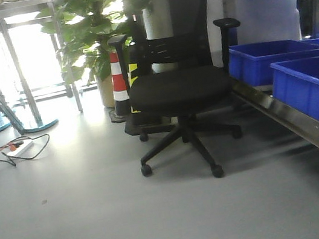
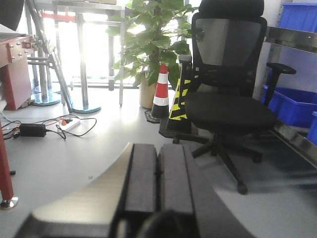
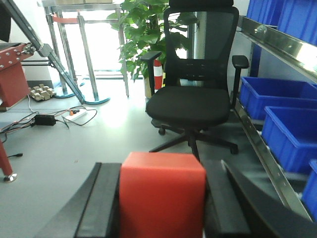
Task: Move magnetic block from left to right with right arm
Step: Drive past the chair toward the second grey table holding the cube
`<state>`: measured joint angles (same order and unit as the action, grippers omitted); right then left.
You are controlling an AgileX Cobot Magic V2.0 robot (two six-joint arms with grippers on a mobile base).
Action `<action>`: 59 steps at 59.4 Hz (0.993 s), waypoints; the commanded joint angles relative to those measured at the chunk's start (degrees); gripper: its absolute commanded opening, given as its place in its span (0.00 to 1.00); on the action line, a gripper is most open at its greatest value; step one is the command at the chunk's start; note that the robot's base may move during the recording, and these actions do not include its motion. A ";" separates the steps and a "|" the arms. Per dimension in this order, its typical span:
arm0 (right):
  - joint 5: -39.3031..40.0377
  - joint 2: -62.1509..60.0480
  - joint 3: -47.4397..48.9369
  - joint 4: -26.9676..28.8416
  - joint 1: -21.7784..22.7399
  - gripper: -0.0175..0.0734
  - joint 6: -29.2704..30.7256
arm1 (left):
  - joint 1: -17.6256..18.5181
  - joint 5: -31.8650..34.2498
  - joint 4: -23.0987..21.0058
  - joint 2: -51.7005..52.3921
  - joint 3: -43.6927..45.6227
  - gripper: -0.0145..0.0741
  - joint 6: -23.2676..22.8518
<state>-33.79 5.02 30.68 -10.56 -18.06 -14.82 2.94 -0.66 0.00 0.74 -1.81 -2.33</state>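
Note:
In the right wrist view the magnetic block [image 3: 162, 196], a plain red cube, fills the gap between my right gripper's [image 3: 163, 171] two black fingers, which press against its left and right faces. It is held up in the air, pointing out across the room floor. In the left wrist view my left gripper [image 2: 158, 151] is shut with nothing in it, its two dark pads [image 2: 142, 173] touching along a thin seam. Neither gripper nor the block appears in the front-facing view.
A black office chair [image 1: 179, 85] stands on the grey floor ahead, with a potted plant [image 1: 93, 32] and a striped cone [image 1: 118, 83] behind it. Blue bins [image 1: 310, 85] sit on a metal shelf at right. A power strip with cables [image 1: 20, 147] lies at left, beside metal table legs [image 1: 20, 75].

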 commanded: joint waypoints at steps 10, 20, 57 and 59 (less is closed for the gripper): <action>5.13 0.95 1.37 -1.00 0.27 0.35 0.43 | 0.47 5.39 0.00 0.88 -0.53 0.03 -0.38; 5.13 0.95 1.37 -1.00 0.27 0.35 0.43 | 0.47 5.39 0.00 0.88 -0.53 0.03 -0.38; 5.13 0.95 1.37 -1.00 0.27 0.35 0.43 | 0.47 5.39 0.00 0.88 -0.53 0.03 -0.38; 5.13 0.95 1.37 -1.00 0.27 0.35 0.43 | 0.47 5.39 0.00 0.88 -0.53 0.03 -0.38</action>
<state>-33.79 5.02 30.68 -10.56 -18.06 -14.82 2.94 -0.66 0.00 0.74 -1.81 -2.33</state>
